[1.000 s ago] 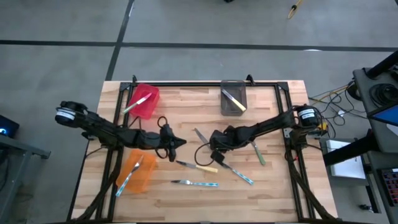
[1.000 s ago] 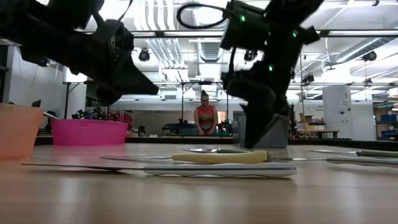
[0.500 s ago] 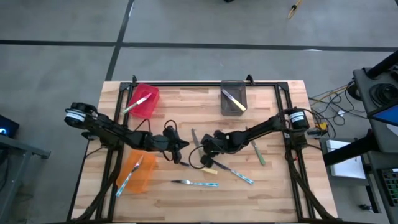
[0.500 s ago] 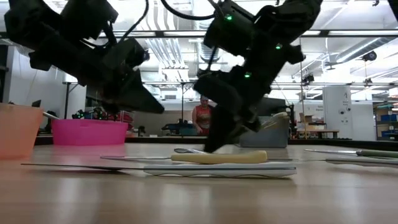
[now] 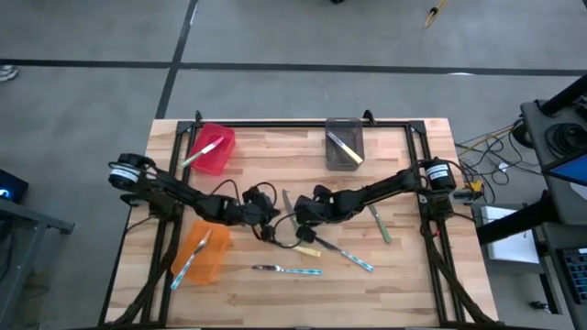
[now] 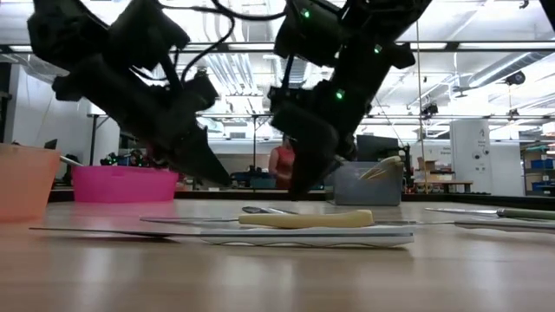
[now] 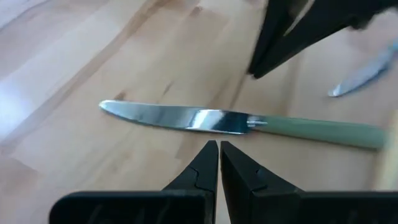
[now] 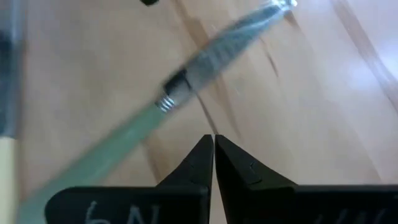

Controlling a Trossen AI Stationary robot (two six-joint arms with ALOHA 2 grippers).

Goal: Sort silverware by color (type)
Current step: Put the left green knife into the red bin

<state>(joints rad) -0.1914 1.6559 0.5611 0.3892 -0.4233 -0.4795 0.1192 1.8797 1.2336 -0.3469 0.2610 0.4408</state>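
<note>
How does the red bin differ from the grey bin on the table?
The red bin stands near the table's far left corner; the grey bin stands at the middle of the far edge. The red bin holds a green-handled knife that sticks out over its rim; the yellow-handled knife in the grey bin lies inside it. Both stand on the wooden table, far from both shut grippers.

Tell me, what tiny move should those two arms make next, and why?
Probably one gripper should open. The left gripper and the right gripper both hang shut beside the same green-handled knife, which lies flat on the wooden table, not held. Shut fingers cannot pick it up.
</note>
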